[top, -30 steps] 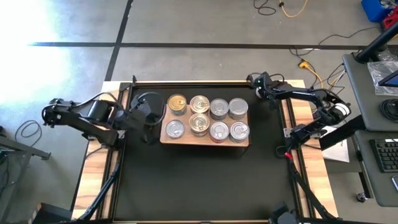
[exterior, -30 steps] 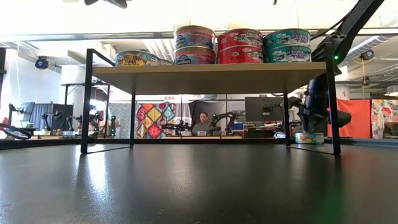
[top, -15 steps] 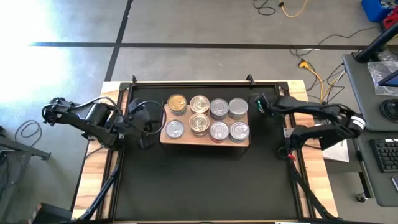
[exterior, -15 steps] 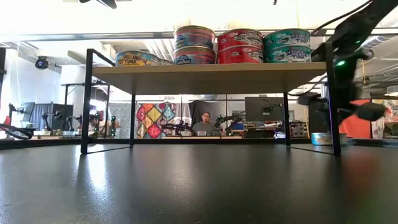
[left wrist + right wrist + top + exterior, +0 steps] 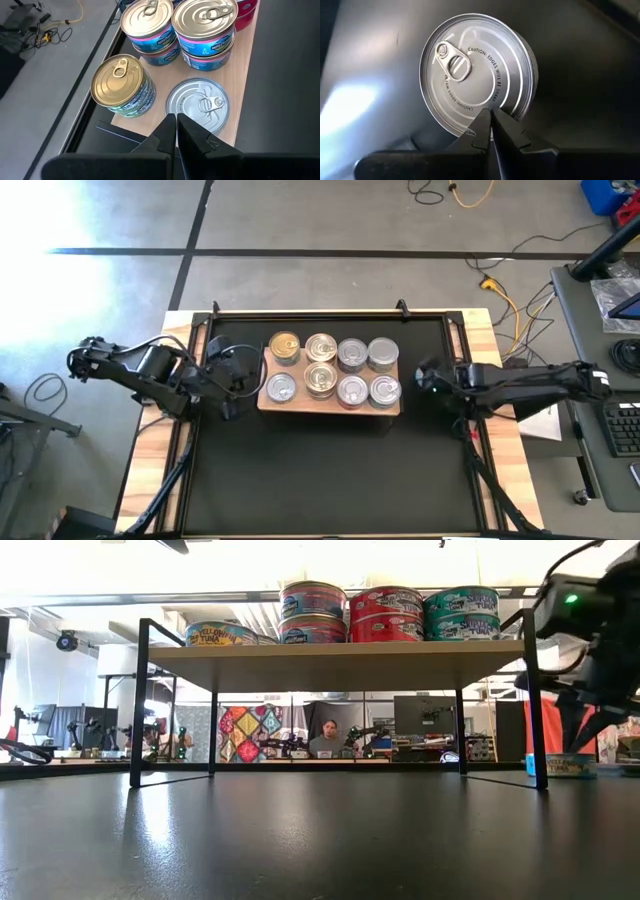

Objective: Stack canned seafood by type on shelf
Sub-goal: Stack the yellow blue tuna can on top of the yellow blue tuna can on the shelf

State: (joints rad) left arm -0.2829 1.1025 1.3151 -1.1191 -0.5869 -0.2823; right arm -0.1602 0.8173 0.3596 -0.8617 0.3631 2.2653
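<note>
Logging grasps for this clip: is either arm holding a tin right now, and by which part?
Neither holds one. The right gripper has its fingers shut, tips at the lid edge of a loose tin on the mat; the left gripper is shut and empty beside the shelf.

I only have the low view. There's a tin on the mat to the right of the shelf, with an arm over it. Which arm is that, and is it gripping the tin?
Observer: That's the right arm. The right gripper is shut, with its tips at the rim of the loose tin, not around it.
Operator: How is the shelf top filled?
Observer: From above, the shelf shows eight lids in two rows of four. Only the gold-lidded tin, at the far left corner, and the two pale gold ones in the second column from the left aren't silver.
Operator: And the left arm?
Observer: The left gripper is shut, just off the shelf's left end, pointing at a single silver-lidded tin.
</note>
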